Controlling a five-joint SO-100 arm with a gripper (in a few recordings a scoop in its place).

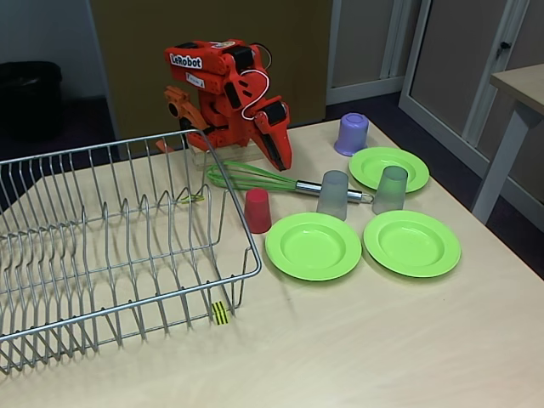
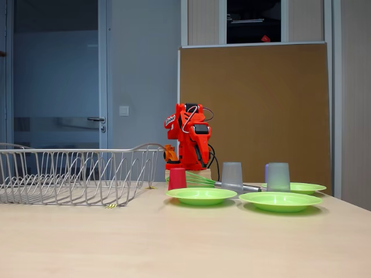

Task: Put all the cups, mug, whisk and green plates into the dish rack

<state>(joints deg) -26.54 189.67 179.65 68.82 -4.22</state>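
My orange arm is folded at the back of the table, and its gripper (image 1: 282, 160) (image 2: 202, 157) points down, shut and holding nothing, just behind the whisk. The whisk (image 1: 248, 178) (image 2: 196, 180) lies flat with green wires and a steel handle. A red cup (image 1: 257, 211) (image 2: 177, 178) stands upside down beside the dish rack (image 1: 127, 255) (image 2: 75, 174), which holds nothing. Two grey cups (image 1: 333, 195) (image 1: 391, 189) (image 2: 232, 174) (image 2: 277, 176) stand upside down by the whisk handle. The purple mug (image 1: 352, 133) sits upside down at the back right. Three green plates (image 1: 314, 246) (image 1: 412, 243) (image 1: 389, 168) (image 2: 201, 196) (image 2: 280, 200) (image 2: 306, 187) lie on the table.
The rack's yellow-and-black tag (image 1: 220, 313) marks its front corner. The table edge runs close behind the right plates. Another table's white leg (image 1: 501, 161) stands beyond the right edge. Bare tabletop (image 1: 357, 340) lies in front of the plates.
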